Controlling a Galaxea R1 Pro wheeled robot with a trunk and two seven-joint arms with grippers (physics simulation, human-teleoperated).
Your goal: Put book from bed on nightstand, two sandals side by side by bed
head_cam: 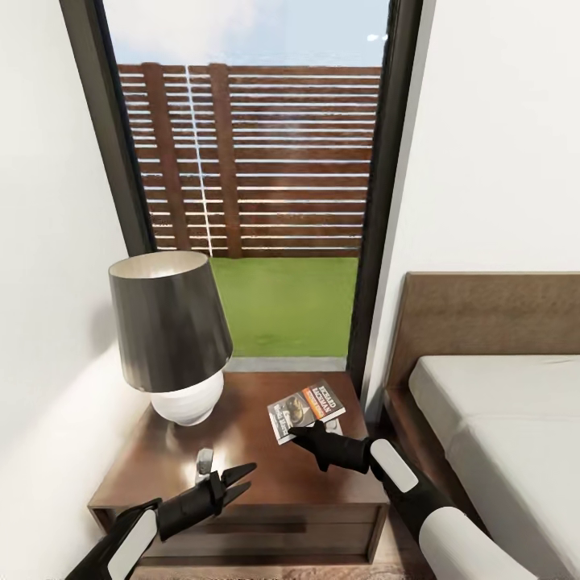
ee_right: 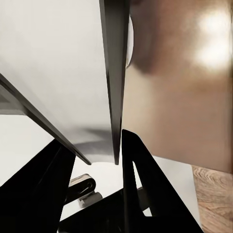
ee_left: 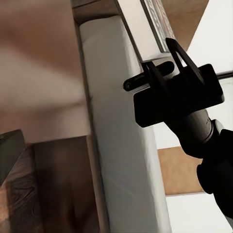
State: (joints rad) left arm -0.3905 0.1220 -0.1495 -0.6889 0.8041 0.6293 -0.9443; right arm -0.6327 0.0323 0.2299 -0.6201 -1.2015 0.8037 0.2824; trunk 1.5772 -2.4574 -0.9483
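Fingers of the right gripper (head_cam: 300, 432) pinch the near edge of the book (head_cam: 305, 410), which is held in the air above the nightstand (head_cam: 266, 475); I think they should spread gently, while the left gripper (head_cam: 238, 478) hovers spread.

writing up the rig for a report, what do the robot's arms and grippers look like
Both arms have glossy white shells with black joints and black wrists. The left gripper and right gripper are matte black, each with two slim, pointed fingers shaped like open triangular frames. No cables or markings are visible.
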